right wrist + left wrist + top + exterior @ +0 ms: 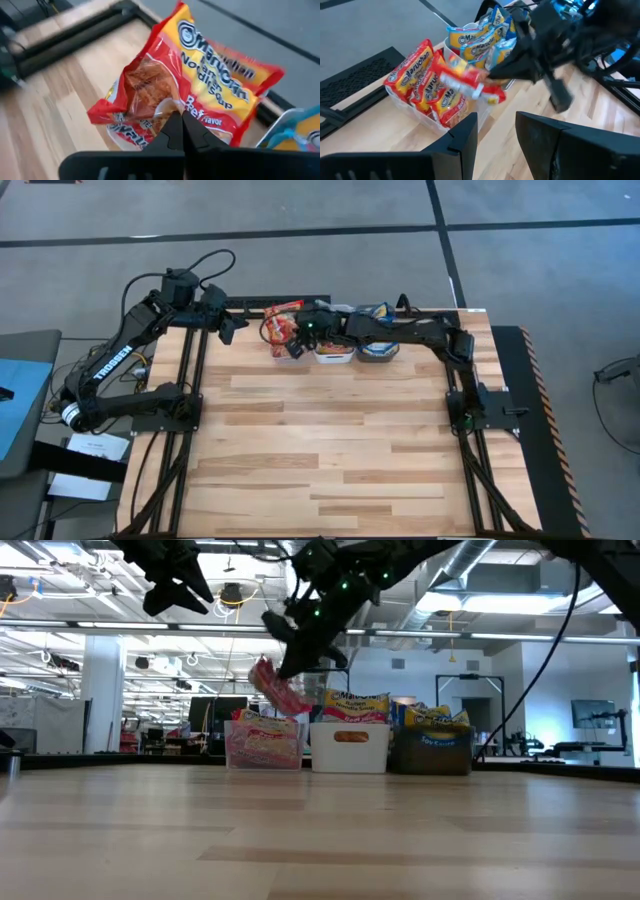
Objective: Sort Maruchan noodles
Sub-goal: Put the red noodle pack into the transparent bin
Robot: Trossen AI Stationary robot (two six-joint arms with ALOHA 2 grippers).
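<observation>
My right gripper [298, 662] is shut on a red Maruchan noodles packet [200, 80], which hangs over the clear bin [263, 748] at the table's far edge. That bin holds more red packets [417, 80]. Beside it, a white bin [350, 747] holds orange-banded packets and a dark-grey bin [432, 753] holds blue-banded ones. My left gripper [496, 132] stands open in the air, off to the left of the bins [232, 328], with nothing between its fingers. My right gripper pinches the red packet at one edge [176, 111], beside the "Beef flavor" print, between its two shut fingers. The fingers slant down from the table's right. The packet [277, 688] hangs tilted below them, just over the packets in the clear bin; whether it touches them, I cannot tell.
The three bins stand in a row along the far edge [333, 352]. The wooden table top [330, 440] in front of them is bare. Black frame rails [190, 410] run along both sides of the table.
</observation>
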